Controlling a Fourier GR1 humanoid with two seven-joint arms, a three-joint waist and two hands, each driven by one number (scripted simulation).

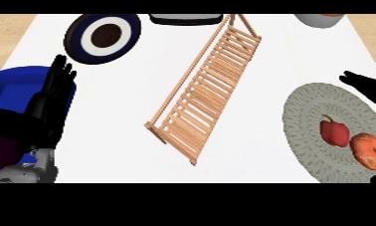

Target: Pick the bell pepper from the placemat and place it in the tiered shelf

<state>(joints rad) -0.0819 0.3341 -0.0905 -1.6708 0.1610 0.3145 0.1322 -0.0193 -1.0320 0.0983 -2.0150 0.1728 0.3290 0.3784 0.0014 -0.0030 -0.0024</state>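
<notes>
A red bell pepper [335,132] with a dark stem lies on the round grey placemat [312,120] at the right. An orange-red piece of produce [364,151] sits beside it at the picture's right edge. The slatted wooden tiered shelf [208,86] stretches diagonally across the counter's middle. My left hand [53,90] stands at the left with straight fingers pointing up, holding nothing. Only the dark fingertips of my right hand [360,81] show at the right edge, just above the placemat and apart from the pepper.
A dark blue plate with a white ring and brown centre [102,37] lies at the back left. A blue object [22,83] sits behind my left hand. A dark-and-white item [185,19] and a grey bowl [320,19] stand along the back edge.
</notes>
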